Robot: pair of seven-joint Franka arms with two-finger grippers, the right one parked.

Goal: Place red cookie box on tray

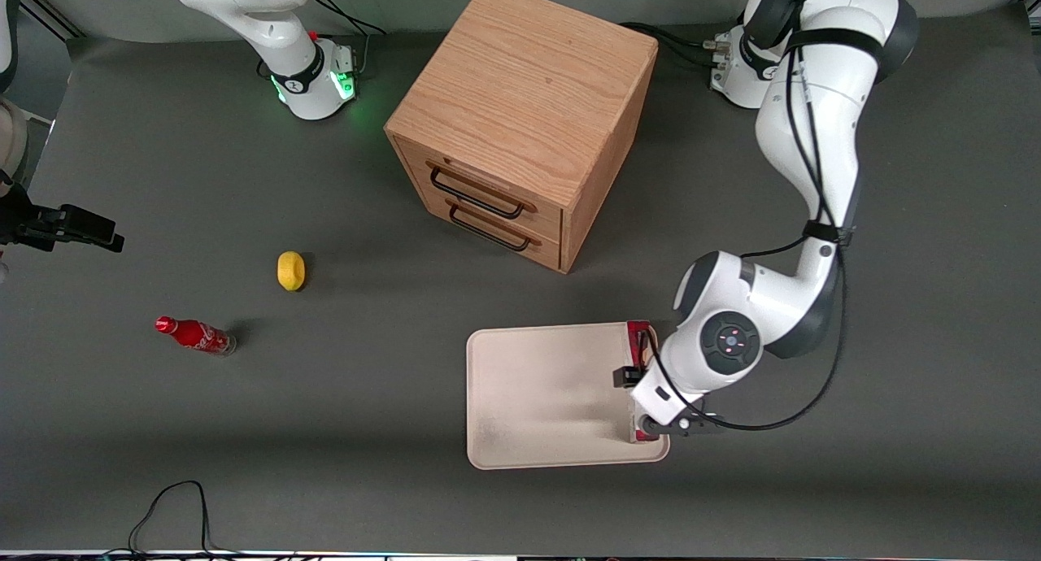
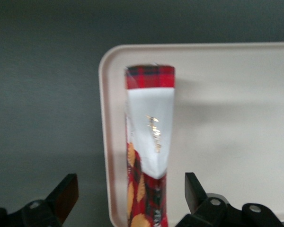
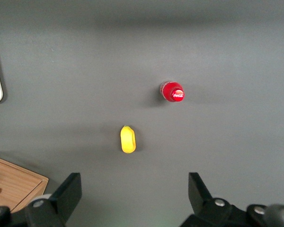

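Spread wide apart, the jaws of the left arm's black two-finger gripper straddle the long slim dark-red cookie box without touching it. That carton lies flat inside the large cream-white rectangular tray, along the rim at the working arm's end.

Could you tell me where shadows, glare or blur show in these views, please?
Front view: the arm shades the tray and hides most of the box. Left wrist view: the box is soft, with glare on its white section, and the open tool straddles it.
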